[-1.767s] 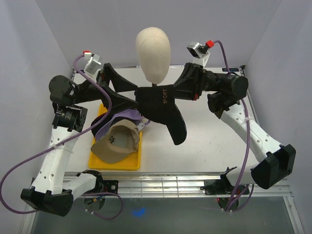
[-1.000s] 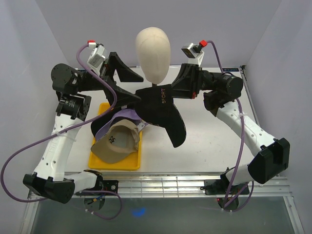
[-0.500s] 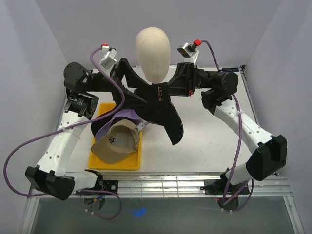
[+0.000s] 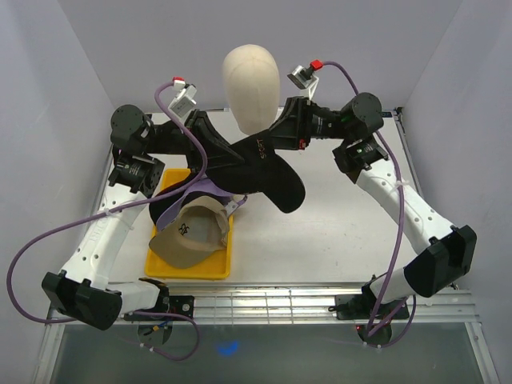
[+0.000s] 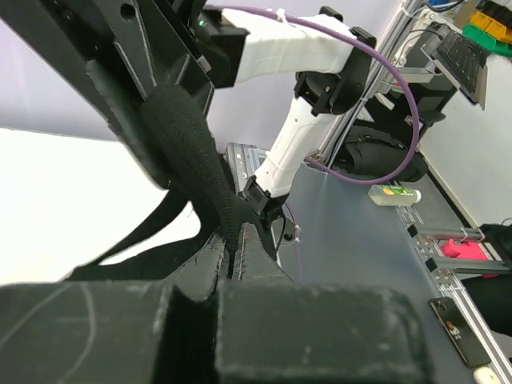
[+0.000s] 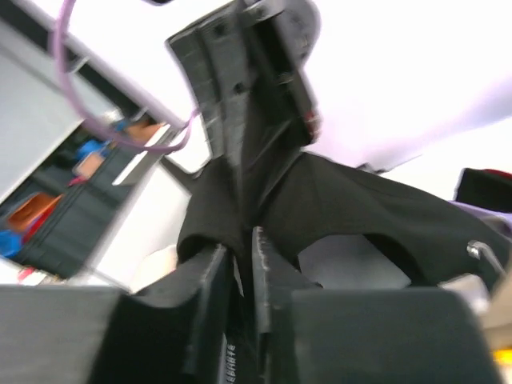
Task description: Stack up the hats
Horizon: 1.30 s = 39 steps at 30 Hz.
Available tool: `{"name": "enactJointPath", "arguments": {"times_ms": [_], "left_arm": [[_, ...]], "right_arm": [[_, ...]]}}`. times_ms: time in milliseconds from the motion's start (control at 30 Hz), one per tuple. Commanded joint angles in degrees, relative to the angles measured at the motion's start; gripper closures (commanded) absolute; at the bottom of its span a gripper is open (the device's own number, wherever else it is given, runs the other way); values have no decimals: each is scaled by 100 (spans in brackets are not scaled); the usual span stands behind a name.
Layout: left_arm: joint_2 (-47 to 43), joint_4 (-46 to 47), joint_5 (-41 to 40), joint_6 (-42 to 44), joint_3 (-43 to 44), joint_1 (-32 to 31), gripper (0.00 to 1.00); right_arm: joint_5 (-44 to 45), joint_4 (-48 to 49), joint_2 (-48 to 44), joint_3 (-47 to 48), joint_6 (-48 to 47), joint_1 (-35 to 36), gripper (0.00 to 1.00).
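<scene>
1. The black cap [image 4: 268, 172] hung in the air between the two arms. It was just in front of the mannequin head [image 4: 250, 84], above the surface [image 4: 352, 232], and beside the pile rather than over it.
2. The left tool [image 5: 226, 272] was clamped tight on a fold of the cap's black cloth. The right tool [image 6: 240, 264] stood narrow, with cloth pinched in its slim gap.
3. Risk: the right hold looked thin, so the cloth could slide out. The cap would then swing from the left tool toward the pile and could shove the tan cap [image 4: 190, 232].
4. Risk: the cap hung close against the base of the head, and the stand was hidden behind it. A sideways pull might snag there and rock the head.
5. Risk: the soft crown sagged between the two holds. Lowered like that, it might land folded or skewed on the pile.
6. Count: four caps were in view. One was the held black cap, and the tan cap sat on top of the pile. A lavender cap [image 4: 206, 190] lay under it, and a dark cap [image 4: 160, 212] was at the bottom.
7. Count: there was one yellow tray [image 4: 216, 264] carrying the pile, one mannequin head and two arms.
</scene>
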Motion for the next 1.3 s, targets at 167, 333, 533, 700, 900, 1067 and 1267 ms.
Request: {"name": "enactJointPath", "arguments": {"times_ms": [167, 333, 533, 700, 900, 1067, 1267], "left_arm": [[104, -1097, -117, 716, 522, -42, 100], [175, -1377, -82, 804, 680, -51, 100], [254, -1572, -90, 830, 724, -51, 100], [262, -1572, -90, 795, 750, -60, 100], [341, -1599, -90, 760, 812, -112, 100], [377, -1634, -187, 804, 750, -209, 100], [429, -1809, -389, 935, 794, -244, 100]], "right_arm": [[2347, -5756, -506, 1560, -4203, -70, 39], [2798, -5766, -1182, 858, -4283, -456, 25], [2370, -5775, -1579, 550, -4696, -642, 30], [1709, -5784, -1666, 23, -4785, -633, 34], [1366, -5906, -1658, -329, -4925, -572, 39], [1287, -5950, -1483, -277, -4943, -239, 42], [1331, -6029, -1421, -268, -4917, 210, 57]]}}
